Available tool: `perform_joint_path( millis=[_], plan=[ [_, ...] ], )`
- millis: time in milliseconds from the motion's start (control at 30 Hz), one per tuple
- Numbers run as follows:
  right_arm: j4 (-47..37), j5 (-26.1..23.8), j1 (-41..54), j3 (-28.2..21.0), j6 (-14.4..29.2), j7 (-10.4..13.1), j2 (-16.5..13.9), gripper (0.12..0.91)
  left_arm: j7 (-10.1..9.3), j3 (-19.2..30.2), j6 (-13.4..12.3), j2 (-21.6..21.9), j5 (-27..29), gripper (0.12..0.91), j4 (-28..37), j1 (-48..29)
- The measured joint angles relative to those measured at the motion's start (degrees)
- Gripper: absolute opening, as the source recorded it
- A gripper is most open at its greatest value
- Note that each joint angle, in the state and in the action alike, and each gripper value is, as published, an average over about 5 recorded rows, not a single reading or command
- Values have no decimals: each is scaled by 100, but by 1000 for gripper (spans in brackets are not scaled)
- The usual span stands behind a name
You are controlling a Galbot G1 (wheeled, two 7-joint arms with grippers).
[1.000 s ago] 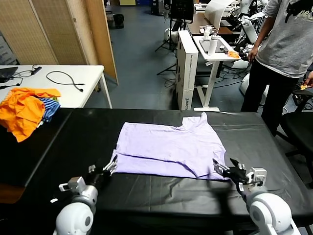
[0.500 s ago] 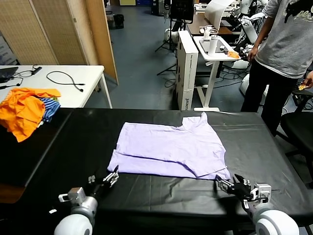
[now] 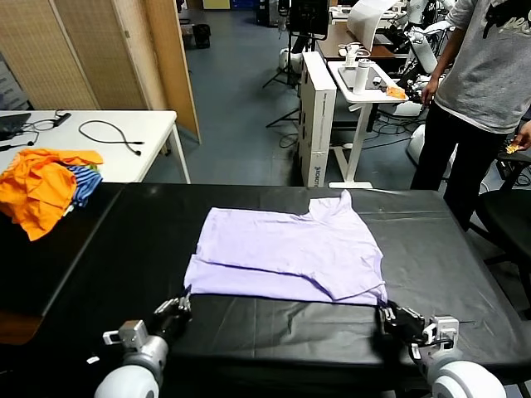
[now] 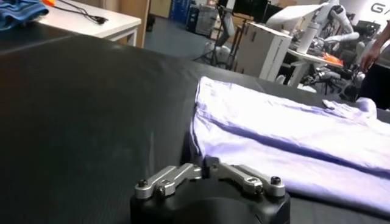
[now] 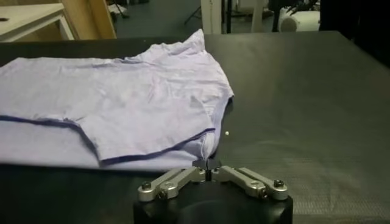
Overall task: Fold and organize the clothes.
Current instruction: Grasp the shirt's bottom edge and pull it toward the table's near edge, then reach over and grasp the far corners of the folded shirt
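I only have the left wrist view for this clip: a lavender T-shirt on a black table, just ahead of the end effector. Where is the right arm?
Observer: The right end effector sits low at the T-shirt's near right corner, mirroring the left end effector at the near left corner.
Operator: Is the right one open?
Observer: No. The right wrist view shows it shut at the hem. I can't tell whether it has pinched any cloth.
Operator: Anything else on the black table?
Observer: An orange and blue-striped clothing heap lies at its far left edge.
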Motion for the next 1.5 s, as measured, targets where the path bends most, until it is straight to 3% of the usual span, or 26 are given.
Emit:
perform_joint_path(
  millis=[267, 500, 567, 633, 733, 867, 967, 1033, 1133, 1333, 1500],
  plan=[
    [608, -198, -481, -30, -295, 52, 58, 140, -342, -222, 208, 268, 6, 147, -499, 461],
    [790, -199, -753, -86, -296, 78, 21, 140, -369, -459, 243, 465, 110, 147, -1005, 1285],
    [821, -193, -798, -82, -296, 93, 16, 193, -368, -489, 246, 477, 141, 147, -1093, 1479],
    [867, -188, -847, -70, -296, 95, 9, 303, -379, -500, 266, 478, 157, 154, -1166, 1627],
    [949, -193, -934, -53, -296, 106, -3, 500, -415, -501, 331, 456, 153, 254, -1251, 1758],
    [1079, -192, -1064, -7, -296, 155, -16, 745, -452, -501, 449, 421, 179, 496, -1362, 1866],
    [1197, -157, -1113, 56, -296, 173, -20, 871, -508, -533, 570, 423, 202, 685, -1457, 1927],
    [1285, -104, -1105, 110, -296, 181, -21, 898, -539, -574, 666, 437, 207, 803, -1514, 1946],
    [1382, 74, -991, 189, -296, 170, -46, 906, -527, -667, 829, 463, 192, 889, -1613, 1923],
    [1083, 679, -76, 105, -297, 125, -297, 907, -411, -887, 1245, 576, -66, 906, -1802, 1650],
    [262, 1004, 1092, -211, -297, 158, -609, 907, -705, -858, 1627, 744, -730, 907, -1691, 1004]
  ],
)
